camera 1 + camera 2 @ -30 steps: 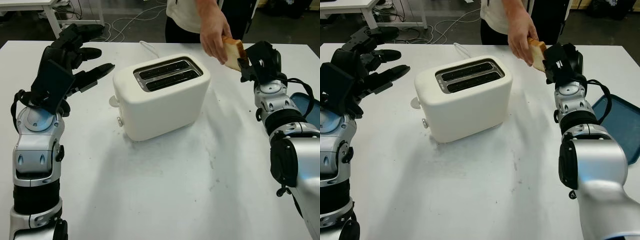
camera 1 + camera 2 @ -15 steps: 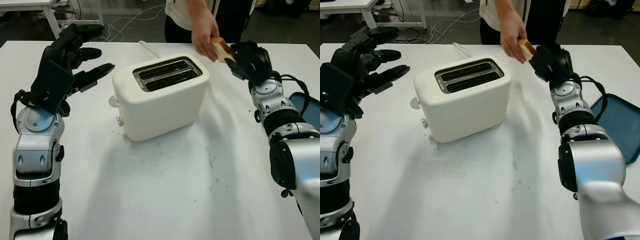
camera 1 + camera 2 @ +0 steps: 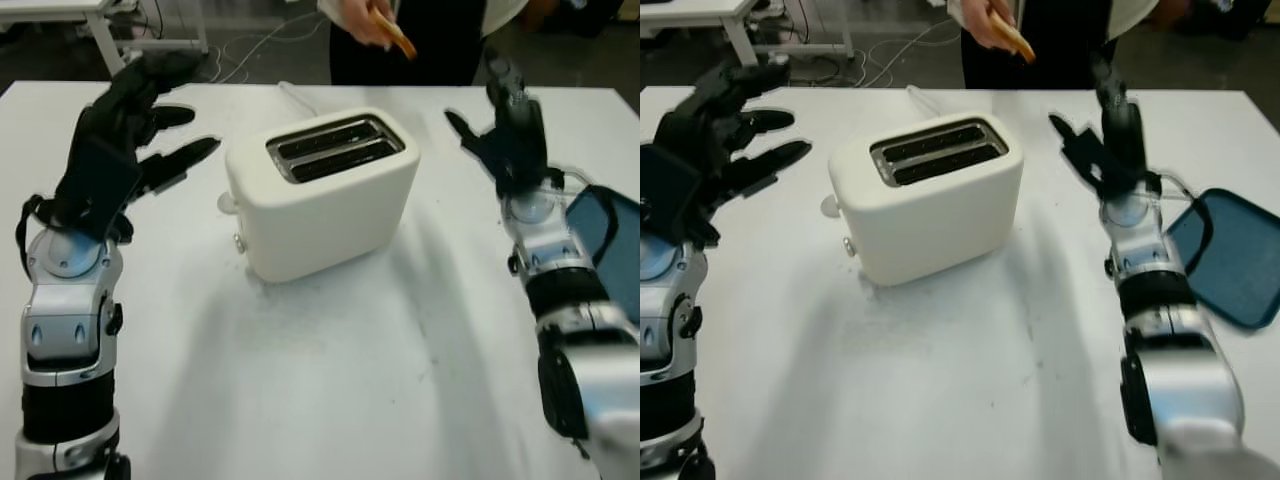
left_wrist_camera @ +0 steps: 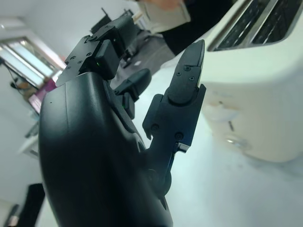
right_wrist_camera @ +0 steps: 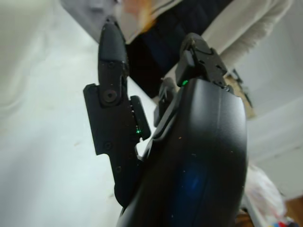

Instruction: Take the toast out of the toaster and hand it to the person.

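Right hand (image 3: 505,130) open beside toaster (image 3: 322,190), empty; toast (image 3: 392,33), light and crumbly, best pinched by edges, held in person's hand (image 3: 362,18) beyond toaster.

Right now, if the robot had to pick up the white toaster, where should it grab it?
Probably by its two short ends, one hand on each. The toaster is a wide, smooth box standing upright with no handle showing, likely too broad for one hand. The open left hand is already beside one end; the open right hand is off to the other side. Stay away from the top slots.
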Controlling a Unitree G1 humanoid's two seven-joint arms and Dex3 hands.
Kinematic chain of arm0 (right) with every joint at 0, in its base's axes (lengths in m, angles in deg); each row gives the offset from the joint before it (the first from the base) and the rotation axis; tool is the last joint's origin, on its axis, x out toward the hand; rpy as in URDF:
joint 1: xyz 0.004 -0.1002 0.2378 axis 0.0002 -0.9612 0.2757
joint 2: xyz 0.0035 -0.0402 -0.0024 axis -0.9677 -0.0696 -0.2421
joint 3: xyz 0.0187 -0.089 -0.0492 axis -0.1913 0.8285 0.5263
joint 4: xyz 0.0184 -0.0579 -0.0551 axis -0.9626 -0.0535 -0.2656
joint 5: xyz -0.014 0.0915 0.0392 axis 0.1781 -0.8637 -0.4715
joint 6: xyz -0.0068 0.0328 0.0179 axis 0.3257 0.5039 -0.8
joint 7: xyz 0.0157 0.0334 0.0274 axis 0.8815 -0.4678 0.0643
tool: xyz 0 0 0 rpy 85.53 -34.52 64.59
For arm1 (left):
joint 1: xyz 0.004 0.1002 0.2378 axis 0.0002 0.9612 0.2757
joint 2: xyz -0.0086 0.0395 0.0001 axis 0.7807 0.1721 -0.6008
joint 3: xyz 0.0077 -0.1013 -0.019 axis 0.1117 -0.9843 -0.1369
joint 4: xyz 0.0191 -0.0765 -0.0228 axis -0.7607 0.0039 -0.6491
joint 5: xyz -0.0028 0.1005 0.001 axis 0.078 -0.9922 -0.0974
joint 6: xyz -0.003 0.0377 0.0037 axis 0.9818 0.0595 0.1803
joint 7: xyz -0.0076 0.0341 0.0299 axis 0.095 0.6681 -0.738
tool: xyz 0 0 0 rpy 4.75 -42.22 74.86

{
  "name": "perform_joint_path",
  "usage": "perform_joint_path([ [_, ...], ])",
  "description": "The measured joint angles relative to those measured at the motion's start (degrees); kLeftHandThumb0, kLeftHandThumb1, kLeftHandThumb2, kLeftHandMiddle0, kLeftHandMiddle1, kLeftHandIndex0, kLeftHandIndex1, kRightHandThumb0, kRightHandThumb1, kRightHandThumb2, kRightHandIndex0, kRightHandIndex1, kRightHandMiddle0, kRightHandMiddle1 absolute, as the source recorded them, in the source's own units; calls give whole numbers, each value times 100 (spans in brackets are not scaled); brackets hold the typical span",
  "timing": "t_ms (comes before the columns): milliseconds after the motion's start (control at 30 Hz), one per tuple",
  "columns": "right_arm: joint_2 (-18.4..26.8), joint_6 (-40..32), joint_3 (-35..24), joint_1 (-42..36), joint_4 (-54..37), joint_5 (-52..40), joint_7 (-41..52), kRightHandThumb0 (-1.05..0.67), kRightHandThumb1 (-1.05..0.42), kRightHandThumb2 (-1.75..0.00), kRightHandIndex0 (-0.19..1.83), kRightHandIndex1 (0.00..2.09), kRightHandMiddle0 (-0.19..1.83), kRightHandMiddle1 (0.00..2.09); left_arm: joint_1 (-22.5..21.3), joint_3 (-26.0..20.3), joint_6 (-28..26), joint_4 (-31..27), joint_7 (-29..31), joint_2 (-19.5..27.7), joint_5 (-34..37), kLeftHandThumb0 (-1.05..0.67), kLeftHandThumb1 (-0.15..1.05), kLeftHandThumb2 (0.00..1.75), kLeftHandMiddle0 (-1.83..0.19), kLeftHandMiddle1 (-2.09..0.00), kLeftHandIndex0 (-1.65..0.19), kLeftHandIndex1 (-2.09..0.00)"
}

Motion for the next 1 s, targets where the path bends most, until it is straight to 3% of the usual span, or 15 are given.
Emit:
perform_joint_path([
  [133, -355, -369, -1, -1118, -1615, -254, 221, -62, -92, -41, 7, 0, 10, 0, 488, -147, -89, -424, -191, -227, 139, -34, 89, 1, -25, -73, -34, -37],
  [300, -945, -590, 106, -2250, -2915, -629, 426, -63, -92, -44, 1, 0, 2, 0, 1209, -223, -101, -857, -588, -584, 120, -29, 92, 11, -29, -49, -38, -18],
  [500, -1187, -690, 228, -3107, -3587, -1309, 1055, -69, -92, -46, 0, 0, 0, 0, 1893, 118, 471, -903, -946, -1022, -155, -34, 92, 13, -32, -42, -39, -13],
  [667, -1415, -955, 468, -3591, -4040, -1418, 1153, -67, -92, -45, 0, 0, 0, 0, 2355, 388, 1111, -529, -1022, -1282, -286, -34, 92, 18, -37, -34, -42, -9],
  [1000, -1677, -1201, 615, -3713, -3958, -1421, 1199, -59, -92, -49, 0, 0, 0, 0, 2658, 806, 1510, -38, -1166, -1496, -528, -47, 92, 18, -41, -29, -44, -6],
])
